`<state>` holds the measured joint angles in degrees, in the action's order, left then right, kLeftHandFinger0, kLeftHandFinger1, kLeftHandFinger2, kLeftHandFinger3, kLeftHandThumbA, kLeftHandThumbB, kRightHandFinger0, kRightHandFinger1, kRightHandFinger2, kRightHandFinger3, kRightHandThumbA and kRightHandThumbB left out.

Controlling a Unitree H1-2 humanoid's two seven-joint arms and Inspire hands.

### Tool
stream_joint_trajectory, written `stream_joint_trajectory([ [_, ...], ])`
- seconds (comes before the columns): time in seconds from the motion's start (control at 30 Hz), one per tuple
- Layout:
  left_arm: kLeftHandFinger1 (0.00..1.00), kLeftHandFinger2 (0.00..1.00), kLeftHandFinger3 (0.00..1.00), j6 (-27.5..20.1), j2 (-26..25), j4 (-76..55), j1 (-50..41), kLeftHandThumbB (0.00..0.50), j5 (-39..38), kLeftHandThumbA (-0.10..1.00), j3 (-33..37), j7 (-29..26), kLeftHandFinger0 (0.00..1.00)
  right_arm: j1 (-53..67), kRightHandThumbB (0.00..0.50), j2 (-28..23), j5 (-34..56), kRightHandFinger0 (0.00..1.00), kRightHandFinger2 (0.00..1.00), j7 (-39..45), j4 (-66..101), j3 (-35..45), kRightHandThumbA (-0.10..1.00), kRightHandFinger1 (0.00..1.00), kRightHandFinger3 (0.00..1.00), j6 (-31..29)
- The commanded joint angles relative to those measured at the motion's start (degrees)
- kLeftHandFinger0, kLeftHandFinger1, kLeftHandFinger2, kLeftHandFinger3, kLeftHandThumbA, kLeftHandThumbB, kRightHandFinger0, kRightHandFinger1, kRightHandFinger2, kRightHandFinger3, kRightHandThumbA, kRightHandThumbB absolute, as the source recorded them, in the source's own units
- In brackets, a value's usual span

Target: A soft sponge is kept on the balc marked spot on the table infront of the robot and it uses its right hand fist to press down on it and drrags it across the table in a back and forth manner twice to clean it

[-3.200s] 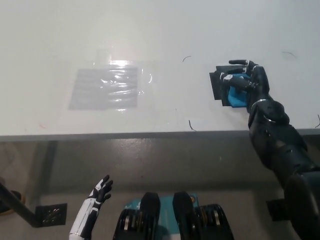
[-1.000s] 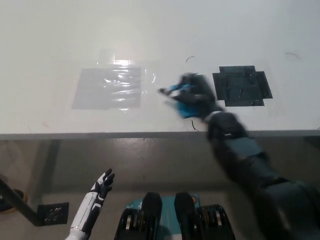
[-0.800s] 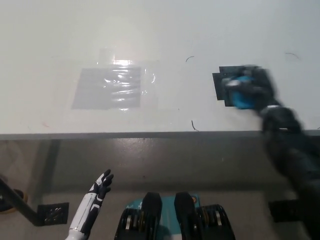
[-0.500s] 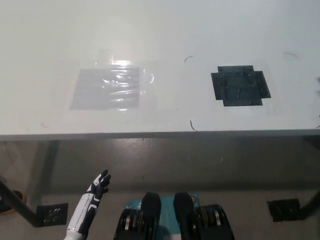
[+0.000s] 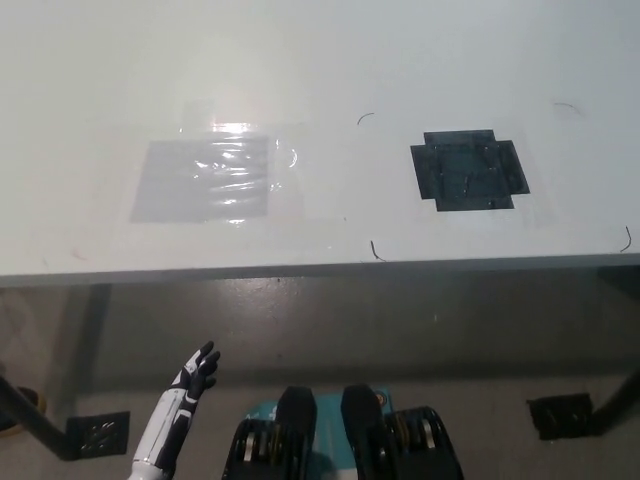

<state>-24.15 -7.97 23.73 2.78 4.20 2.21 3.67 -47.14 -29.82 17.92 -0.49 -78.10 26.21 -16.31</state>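
Matte black cross-shaped mark (image 5: 470,171) bare on smooth white table (image 5: 320,60), glossy grey film patch (image 5: 205,180), white left hand (image 5: 192,372) low, fingers spread.

Smooth white table (image 5: 400,50), glossy tape patch (image 5: 205,178)

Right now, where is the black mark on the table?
In the head view the black mark lies on the table's right part, near the front edge, bare, right of the shiny taped patch.

No readable text

Nothing legible shows — the black marked spot (image 5: 469,171) on the table (image 5: 320,60) bears only faint scratch lines, and the taped clear patch (image 5: 205,179) is plain — no lettering.
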Motion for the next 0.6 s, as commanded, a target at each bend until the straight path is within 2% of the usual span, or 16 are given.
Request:
stream_joint_trajectory([
  [0.0, 1.00, 1.00, 1.00, -1.65, -0.43, -0.18, 0.58, 0.176, -0.46, 1.00, -0.13, 0.24, 1.00, -2.58, 0.107, 4.53, -0.40, 0.12, 0.61, 0.76, -1.02, -2.09, 1.00, 0.28, 0.64, 1.98],
  [0.03, 1.00, 1.00, 1.00, -1.74, -0.55, -0.14, 0.66, 0.178, -0.49, 1.00, -0.06, 0.42, 1.00, -3.38, 0.097, 5.60, -0.38, 0.07, 0.55, 2.28, -1.04, -2.52, 1.00, 0.22, 0.55, 1.30],
  [0.1, 1.00, 1.00, 1.00, -1.83, -0.47, -0.22, 0.58, 0.178, -0.12, 1.00, 0.06, 0.21, 1.00, -4.69, 0.109, 7.17, -0.52, 0.01, 0.45, 2.73, -0.89, -3.29, 1.00, 0.13, 0.38, 1.69],
  [0.13, 1.00, 1.00, 1.00, -1.99, -0.50, -0.17, 0.57, 0.166, -0.18, 1.00, 0.06, 0.24, 1.00, -5.24, 0.094, 7.99, -0.55, 0.00, 0.40, 2.51, -0.61, -3.59, 1.00, 0.08, 0.32, 1.84],
  [0.17, 1.00, 1.00, 1.00, -1.67, -0.61, -0.29, 0.56, 0.178, 0.42, 1.00, 0.14, -0.02, 1.00, -6.02, 0.090, 9.27, -0.95, 0.00, 0.37, 2.50, -0.30, -4.40, 1.00, 0.06, 0.28, 1.49],
  [0.27, 1.00, 1.00, 1.00, -0.99, -0.78, -0.98, 0.44, 0.191, 1.57, 1.00, 0.16, -0.71, 1.00, -8.69, 0.103, 13.09, -1.48, 0.00, 0.35, 3.81, -0.06, -6.23, 1.00, 0.05, 0.24, 0.69],
  [0.37, 1.00, 1.00, 1.00, -1.89, -0.63, -0.39, 0.81, 0.166, 0.74, 1.00, 0.19, -0.17, 1.00, -10.96, 0.122, 16.58, -2.53, 0.00, 0.32, 3.36, 0.29, -8.43, 1.00, 0.01, 0.21, -0.20],
  [0.47, 1.00, 1.00, 1.00, -2.05, -0.79, -0.23, 1.02, 0.179, 1.85, 1.00, 0.35, -0.72, 1.00, -12.97, 0.139, 19.44, -2.16, 0.00, 0.29, 4.05, -0.36, -9.25, 1.00, 0.00, 0.16, -0.69],
  [0.57, 1.00, 1.00, 1.00, -1.42, -0.64, -0.76, 0.65, 0.188, 1.98, 1.00, 0.35, -0.73, 1.00, -14.32, 0.117, 22.17, -2.20, 0.00, 0.28, 3.85, -0.55, -9.96, 1.00, 0.00, 0.09, -0.52],
])
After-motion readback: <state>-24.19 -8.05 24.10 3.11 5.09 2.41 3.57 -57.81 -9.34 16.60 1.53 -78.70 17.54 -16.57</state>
